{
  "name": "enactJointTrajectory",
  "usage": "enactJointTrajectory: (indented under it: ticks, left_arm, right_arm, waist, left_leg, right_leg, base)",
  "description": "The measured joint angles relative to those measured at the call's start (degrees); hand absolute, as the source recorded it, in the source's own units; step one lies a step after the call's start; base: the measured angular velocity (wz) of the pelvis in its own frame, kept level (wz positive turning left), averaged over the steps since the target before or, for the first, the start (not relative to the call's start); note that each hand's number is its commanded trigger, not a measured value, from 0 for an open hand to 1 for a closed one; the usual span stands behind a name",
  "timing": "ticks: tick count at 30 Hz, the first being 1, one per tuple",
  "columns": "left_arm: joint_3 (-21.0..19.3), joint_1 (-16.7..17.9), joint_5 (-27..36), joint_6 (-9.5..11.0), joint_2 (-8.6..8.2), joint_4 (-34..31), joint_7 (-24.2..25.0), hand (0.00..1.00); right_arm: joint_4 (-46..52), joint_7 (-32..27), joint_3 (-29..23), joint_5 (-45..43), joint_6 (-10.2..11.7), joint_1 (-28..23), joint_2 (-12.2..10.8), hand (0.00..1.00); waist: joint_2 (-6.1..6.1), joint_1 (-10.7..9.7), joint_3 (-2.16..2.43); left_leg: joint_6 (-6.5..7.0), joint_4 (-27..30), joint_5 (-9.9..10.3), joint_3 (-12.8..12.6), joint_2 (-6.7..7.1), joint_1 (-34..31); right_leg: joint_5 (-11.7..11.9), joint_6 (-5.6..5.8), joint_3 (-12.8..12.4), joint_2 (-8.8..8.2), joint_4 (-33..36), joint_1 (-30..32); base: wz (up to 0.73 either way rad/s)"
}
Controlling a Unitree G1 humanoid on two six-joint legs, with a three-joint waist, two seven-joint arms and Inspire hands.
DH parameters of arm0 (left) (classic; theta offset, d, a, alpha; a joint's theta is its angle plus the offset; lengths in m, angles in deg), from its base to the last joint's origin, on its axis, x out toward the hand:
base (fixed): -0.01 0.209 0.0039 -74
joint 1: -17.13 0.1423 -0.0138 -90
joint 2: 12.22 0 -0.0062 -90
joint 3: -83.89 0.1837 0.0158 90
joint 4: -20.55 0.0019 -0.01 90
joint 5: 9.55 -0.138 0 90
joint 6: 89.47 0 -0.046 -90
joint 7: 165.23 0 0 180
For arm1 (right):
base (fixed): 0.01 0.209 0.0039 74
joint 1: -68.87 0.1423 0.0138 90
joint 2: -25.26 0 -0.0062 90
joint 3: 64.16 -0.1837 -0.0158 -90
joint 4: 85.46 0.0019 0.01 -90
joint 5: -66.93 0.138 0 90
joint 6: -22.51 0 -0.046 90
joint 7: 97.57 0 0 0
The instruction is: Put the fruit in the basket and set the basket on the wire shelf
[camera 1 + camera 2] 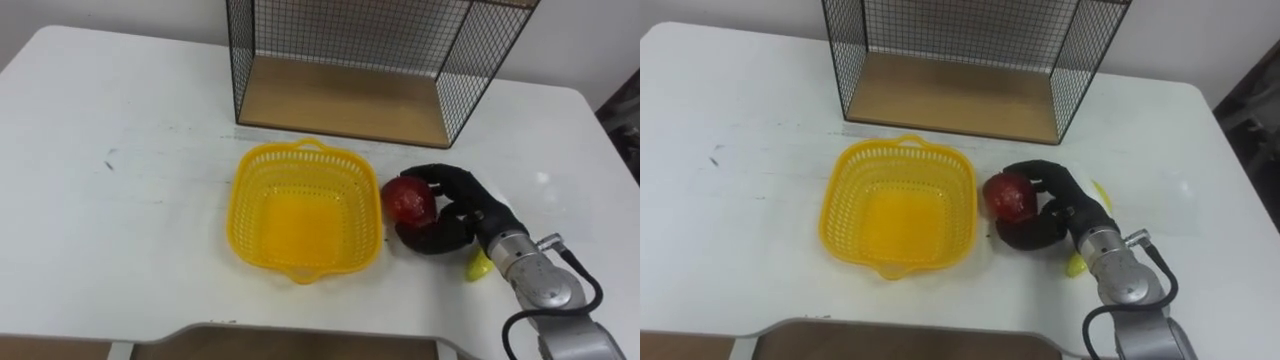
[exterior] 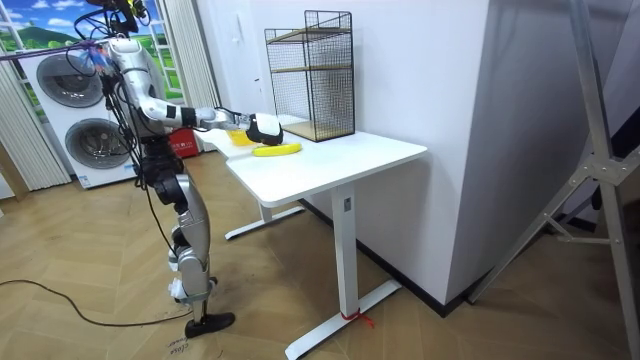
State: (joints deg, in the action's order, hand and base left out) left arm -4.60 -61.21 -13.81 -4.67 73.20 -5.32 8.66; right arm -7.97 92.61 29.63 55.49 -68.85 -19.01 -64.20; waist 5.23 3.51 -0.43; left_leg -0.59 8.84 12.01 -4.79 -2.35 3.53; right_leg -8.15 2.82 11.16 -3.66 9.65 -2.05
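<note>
A red apple [image 1: 408, 198] [image 1: 1008, 195] sits just right of the yellow plastic basket [image 1: 250, 215] [image 1: 840, 215], which stands empty on the white table. My right hand [image 1: 465, 205] [image 1: 1060, 200] has its dark fingers and thumb curled round the apple. A yellow banana [image 1: 479, 265] [image 2: 277, 150] lies under my wrist, mostly hidden in the eye views. The black wire shelf [image 1: 340, 100] [image 2: 312, 75] with a wooden floor stands behind the basket. I stand at the table's long front side on the room view's left, arm stretched over the top.
The white table [image 1: 120, 200] has wide bare room left of the basket; its front edge runs close below the basket. The shelf's open side faces the basket. A wall rises behind the table; washing machines [image 2: 70, 120] stand behind me.
</note>
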Motion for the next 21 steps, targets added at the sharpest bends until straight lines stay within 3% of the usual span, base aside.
enactJointTrajectory:
  ticks: [15,17,21]
  left_arm:
    - [-1.36,-0.14,-0.31,1.24,-0.18,-0.10,-0.26,0.00]
    - [-1.43,-0.10,-0.32,1.86,-0.20,-0.06,-0.45,0.00]
    - [-1.46,-0.10,-0.33,1.95,-0.79,-0.05,-1.03,0.00]
  right_arm:
    - [-0.05,-2.13,-0.04,2.53,0.57,-0.75,-0.56,1.00]
    - [-0.10,-3.10,-0.04,2.43,0.83,-1.15,-0.76,1.00]
    - [-0.88,-4.04,-0.51,2.87,0.91,-1.17,-0.83,1.00]
  waist:
    - [-0.19,-0.13,0.04]
    - [-0.55,-0.11,-0.20]
    - [-0.85,-0.19,0.02]
  left_leg:
    - [0.01,-0.02,-0.01,0.05,0.00,0.29]
    - [0.01,0.00,-0.01,0.08,0.00,0.59]
    - [-0.03,-0.07,-0.03,0.14,0.00,0.83]
  right_leg:
    - [0.00,0.00,0.22,-0.02,-0.09,-0.33]
    - [0.00,0.00,0.24,-0.03,-0.16,-0.69]
    - [0.00,0.00,0.31,-0.02,-0.19,-0.99]
  base:
    - [0.00]
    - [0.00]
    - [0.00]
